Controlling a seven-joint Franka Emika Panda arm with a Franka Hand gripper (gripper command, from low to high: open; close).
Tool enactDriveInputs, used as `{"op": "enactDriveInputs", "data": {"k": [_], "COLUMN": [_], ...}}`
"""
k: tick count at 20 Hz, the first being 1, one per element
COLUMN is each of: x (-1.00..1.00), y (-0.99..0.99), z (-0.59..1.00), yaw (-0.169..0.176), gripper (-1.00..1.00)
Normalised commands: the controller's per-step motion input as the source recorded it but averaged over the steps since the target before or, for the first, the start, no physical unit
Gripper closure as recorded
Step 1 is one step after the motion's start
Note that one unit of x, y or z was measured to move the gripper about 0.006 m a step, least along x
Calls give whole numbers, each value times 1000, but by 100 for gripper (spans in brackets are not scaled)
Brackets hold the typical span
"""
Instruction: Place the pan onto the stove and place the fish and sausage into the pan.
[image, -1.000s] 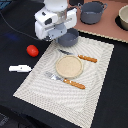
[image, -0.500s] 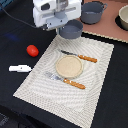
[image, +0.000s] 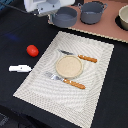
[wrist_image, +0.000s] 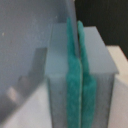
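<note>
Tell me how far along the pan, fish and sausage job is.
The pan is held in the air by the gripper, near the stove's corner; it has not been released yet. The sausage and fish lie on the dark table, untouched, so both are left.

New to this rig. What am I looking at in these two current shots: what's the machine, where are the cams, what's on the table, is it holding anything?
The white shape is one robot arm. The exterior view comes from a camera off the arm, and the close-up comes from a camera on its wrist.

A striped placemat carries a tan plate, a knife and a fork. Beside the mat lie the red sausage and the white fish. The pinkish stove holds a two-handled pot, and the gripper holds the pan.

In the close-up, the gripper has its green pads pressed together, and the pan's thin wall shows between them.
</note>
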Motion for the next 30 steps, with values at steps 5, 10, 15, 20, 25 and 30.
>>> {"op": "enactDriveInputs", "data": {"k": [5,10,15,20,25,30], "x": [-268,211,255,241,362,456], "y": [830,557,457,487,486,397], "z": [334,75,-83,-160,-149,-158], "yaw": [-4,0,7,22,24,16], "gripper": [100,100,100,100,100,100]}}
